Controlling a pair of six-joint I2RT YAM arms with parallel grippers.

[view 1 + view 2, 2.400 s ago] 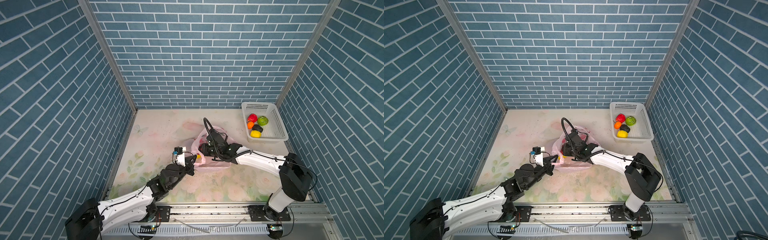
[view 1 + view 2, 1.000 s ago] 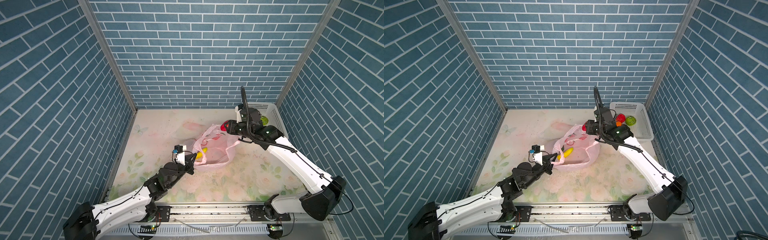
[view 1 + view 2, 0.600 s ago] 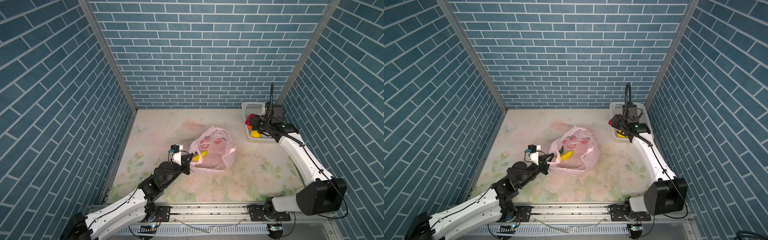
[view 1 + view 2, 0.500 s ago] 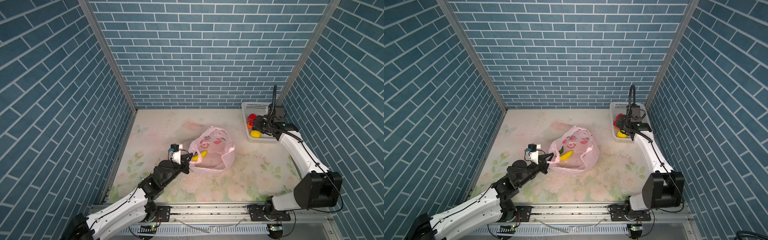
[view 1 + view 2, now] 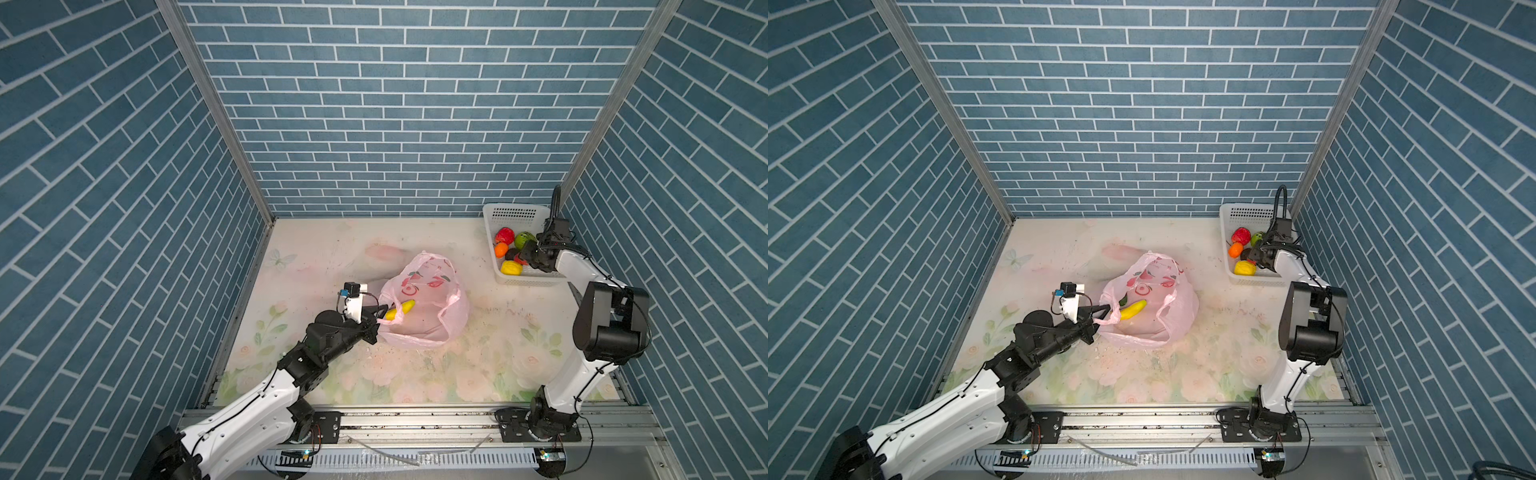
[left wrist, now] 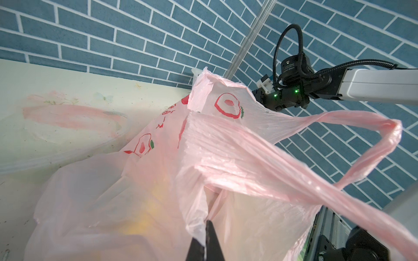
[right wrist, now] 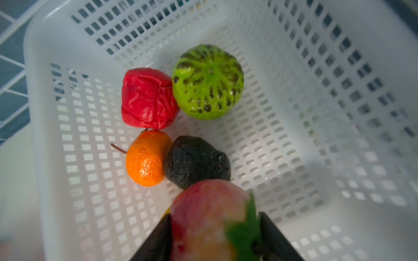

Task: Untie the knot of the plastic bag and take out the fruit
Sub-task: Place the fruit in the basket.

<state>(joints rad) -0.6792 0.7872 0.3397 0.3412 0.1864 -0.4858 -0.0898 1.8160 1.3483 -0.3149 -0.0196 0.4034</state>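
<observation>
The pale pink plastic bag (image 5: 419, 299) (image 5: 1154, 307) lies open mid-table, and a yellow fruit (image 5: 401, 309) shows through its mouth. My left gripper (image 5: 376, 320) (image 6: 207, 223) is shut on the film of the bag's near rim (image 6: 199, 228). A handle loop (image 6: 362, 126) hangs loose; the knot is out of view. My right gripper (image 5: 521, 257) (image 7: 214, 217) hangs inside the white basket (image 5: 515, 212). A blurred pink-red fruit with a green leaf (image 7: 203, 203) sits between its parted fingers, apparently slipping loose.
In the basket (image 7: 38, 113) lie a red fruit (image 7: 147, 99), a striped green one (image 7: 208, 81), an orange one (image 7: 146, 158) and a dark one (image 7: 196, 161); a yellow one (image 5: 511, 268) lies nearer the front. Blue brick walls close three sides.
My right arm carried the pink-red fruit from the bag across to the basket, and its jaws have just widened. The left gripper kept hold of the bag's rim.
</observation>
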